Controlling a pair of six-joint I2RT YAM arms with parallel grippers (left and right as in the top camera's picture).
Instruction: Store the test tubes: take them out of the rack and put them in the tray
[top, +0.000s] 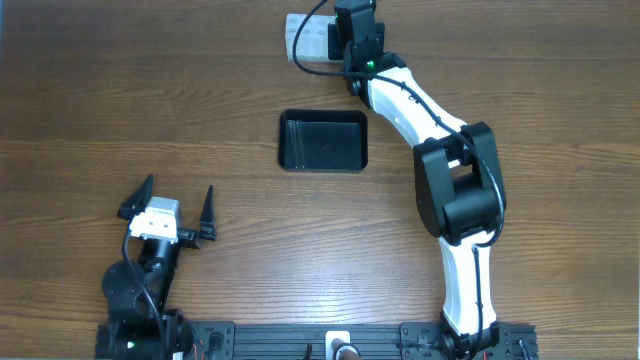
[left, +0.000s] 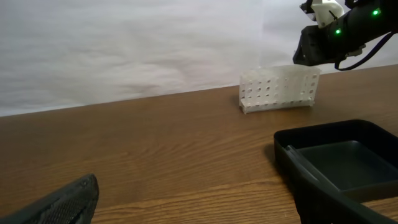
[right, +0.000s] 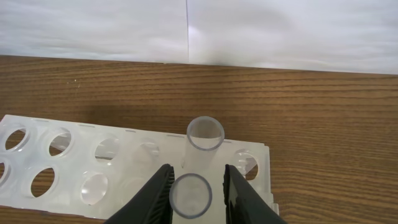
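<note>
Straddling test tube (right: 191, 195) in rack (right: 76, 160), right tool (right: 197, 174)

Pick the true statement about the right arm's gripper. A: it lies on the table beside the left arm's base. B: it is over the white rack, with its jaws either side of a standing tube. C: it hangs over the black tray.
B: the right wrist view shows the right gripper above the rack, its jaws flanking a test tube that stands in it.

Wood-grain table (top: 120, 90) spans whole work area; plain white backdrop (left: 124, 43) rises along far edge.
</note>
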